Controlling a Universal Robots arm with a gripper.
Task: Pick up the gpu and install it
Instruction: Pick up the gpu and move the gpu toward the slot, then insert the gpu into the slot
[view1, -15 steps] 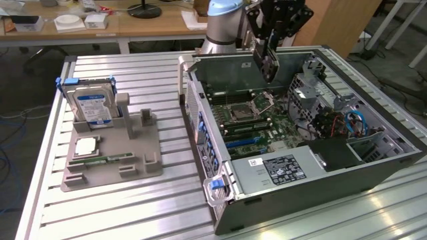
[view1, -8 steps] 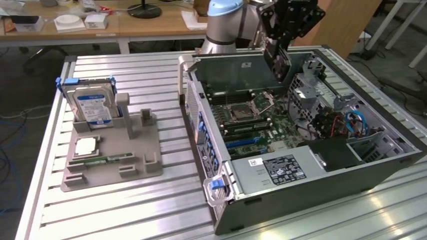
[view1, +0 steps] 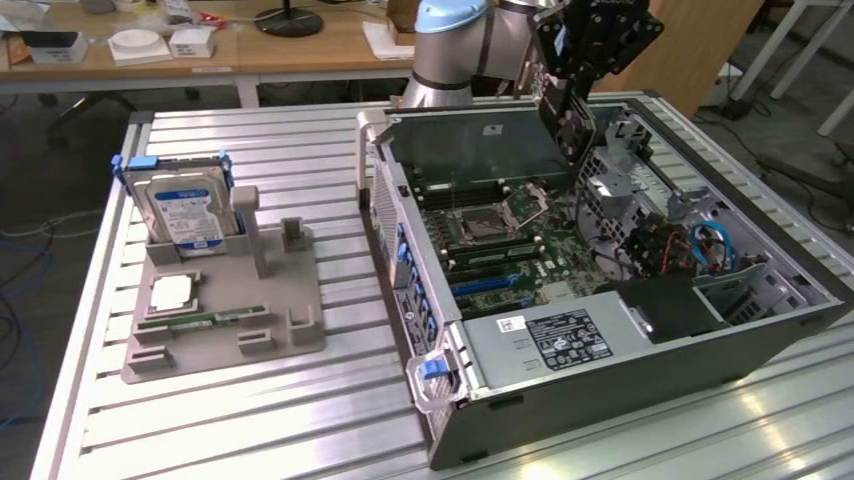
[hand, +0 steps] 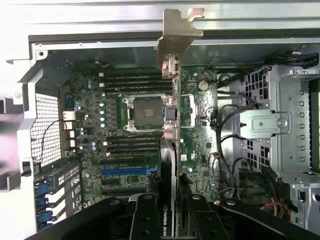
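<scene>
The gpu (view1: 570, 125) is seen hanging edge-down over the open case (view1: 641, 390), clamped from above by the gripper (view1: 577, 85). In the wrist view the gpu (hand: 170, 150) is viewed along its top edge. The fingers (hand: 145, 215) are closed against its two faces, with the gripper (hand: 170, 212) astride the card and white lettering legible between the pads. The silvery bracket (hand: 177, 30) is carried at the far end of the card, close to the case's metal wall. The pick-up is therefore judged done. The gpu is off the table, held upright, and positioned above the motherboard (view1: 514, 235), near the CPU socket (hand: 145, 112). Installation is judged not yet done: the lower edge appears to be clear of the board, and no slot is seen to be engaged. In the wrist view the card is seen lying crosswise to the blue slot (hand: 127, 172) and its dark neighbours, so alignment with a slot is also judged outstanding. How high the card is above the board cannot be told exactly. On the exterior view's left, well apart from the case, a grey fixture (view1: 287, 330) is noted, carrying a hard drive (view1: 187, 215) and a memory stick (view1: 200, 322), both untouched.
</scene>
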